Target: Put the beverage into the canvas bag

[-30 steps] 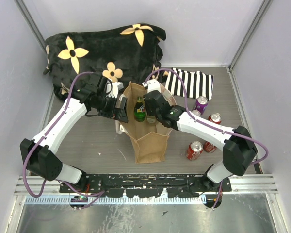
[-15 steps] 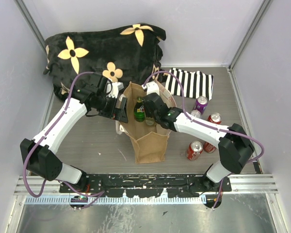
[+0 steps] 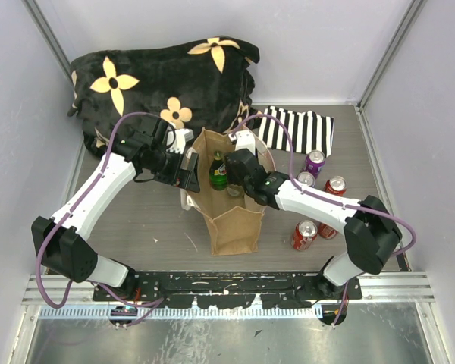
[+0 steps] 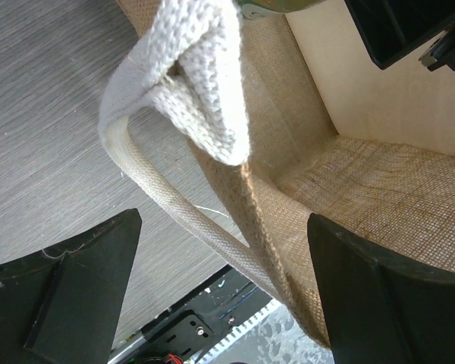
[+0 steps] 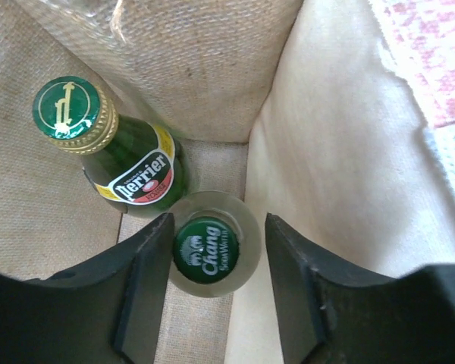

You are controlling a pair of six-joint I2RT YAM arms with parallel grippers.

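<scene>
Two bottles stand inside the canvas bag (image 5: pixel 197 68). The beverage (image 5: pixel 214 254) (clear glass, green Chang cap) sits between the fingers of the right gripper (image 5: pixel 220 227), which are parted just wider than it, with a sliver of lining showing at one finger. A green Perrier bottle (image 5: pixel 129 163) is just beyond the other fingertip. The left gripper (image 4: pixel 221 224) gapes wide, its fingers straddling the bag's wall and white handle (image 4: pixel 197 68).

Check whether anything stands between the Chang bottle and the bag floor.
Nothing visible does: the Chang bottle is already inside the canvas bag, flanked by the right gripper, beside the Perrier bottle.
</scene>
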